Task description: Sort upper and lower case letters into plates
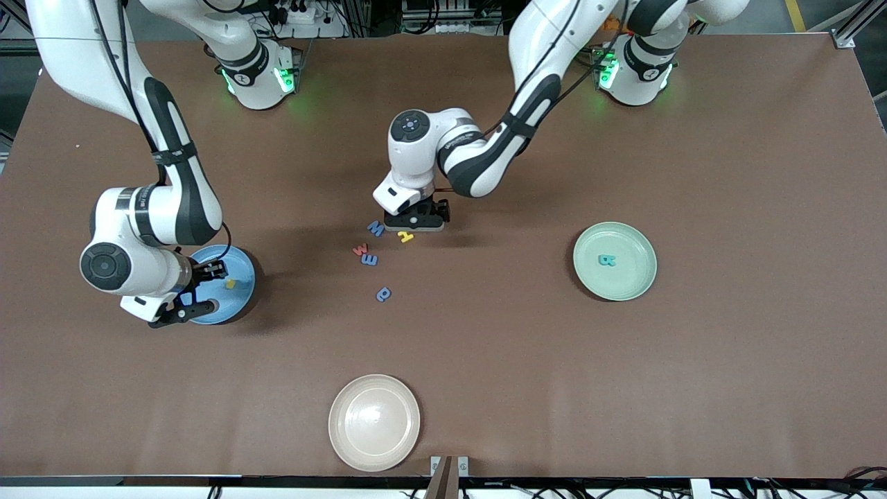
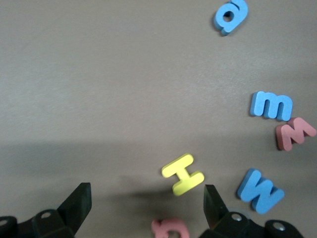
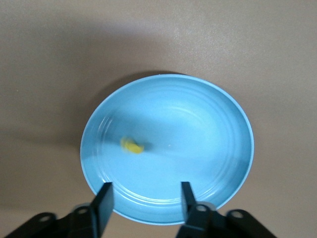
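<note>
Letters still to be sorted lie in a loose cluster mid-surface: a yellow H point(image 2: 183, 174), a blue W point(image 2: 260, 191), a red M point(image 2: 294, 134), a blue m point(image 2: 271, 105), a blue a point(image 2: 230, 15) and a red letter point(image 2: 170, 229) only partly in view; a teal B point(image 1: 607, 260) lies in the mint green plate point(image 1: 641, 241) toward the left arm's end, and a small yellow letter point(image 3: 132, 146), blurred, lies in the blue plate point(image 3: 213, 124) toward the right arm's end. The right hand point(image 3: 143, 203) hangs over the blue plate with its fingers parted and nothing between them, so a drop looks just done; the left hand point(image 2: 146, 206) hovers low over the cluster, spread wide and empty, the H nearest its gap; its next move calls for descending squarely astride one letter without nudging the neighbours.
</note>
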`<state>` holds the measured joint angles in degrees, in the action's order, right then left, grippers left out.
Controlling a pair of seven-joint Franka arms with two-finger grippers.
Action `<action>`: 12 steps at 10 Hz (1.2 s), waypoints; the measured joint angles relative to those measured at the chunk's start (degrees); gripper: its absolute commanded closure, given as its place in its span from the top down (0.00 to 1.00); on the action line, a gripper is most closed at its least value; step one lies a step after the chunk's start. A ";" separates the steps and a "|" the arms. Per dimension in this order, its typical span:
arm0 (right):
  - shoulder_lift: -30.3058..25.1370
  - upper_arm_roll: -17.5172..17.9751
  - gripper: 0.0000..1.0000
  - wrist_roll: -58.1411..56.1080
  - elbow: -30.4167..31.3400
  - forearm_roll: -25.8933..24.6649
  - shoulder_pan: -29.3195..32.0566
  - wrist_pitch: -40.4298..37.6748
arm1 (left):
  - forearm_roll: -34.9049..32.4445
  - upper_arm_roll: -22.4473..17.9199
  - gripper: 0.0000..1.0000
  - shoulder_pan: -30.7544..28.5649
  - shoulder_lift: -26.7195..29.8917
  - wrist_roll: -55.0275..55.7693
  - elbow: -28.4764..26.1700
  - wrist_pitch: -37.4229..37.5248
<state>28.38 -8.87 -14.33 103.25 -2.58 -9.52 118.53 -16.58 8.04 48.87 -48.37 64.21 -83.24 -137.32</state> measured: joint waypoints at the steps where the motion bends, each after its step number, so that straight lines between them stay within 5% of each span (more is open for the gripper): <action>1: 0.06 0.02 1.00 0.00 0.01 0.00 0.02 0.02 | -0.15 -0.22 1.00 0.51 -1.37 -0.43 1.55 0.00; 8: 0.68 0.44 1.00 0.32 -0.02 0.00 -0.18 1.59 | 1.81 -0.03 1.00 2.27 -2.18 3.36 3.35 9.37; 11: 0.70 0.53 1.00 0.35 -0.03 0.00 -0.21 1.60 | 2.12 0.15 0.97 2.75 -2.18 3.54 3.59 9.38; 12: 0.70 0.55 1.00 0.36 -0.03 0.00 -0.21 1.61 | 2.13 0.16 0.88 3.15 -2.18 3.76 3.67 9.38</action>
<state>29.08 -8.33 -13.97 103.22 -2.58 -9.73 120.13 -14.45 8.20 52.02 -50.54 67.97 -79.56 -127.94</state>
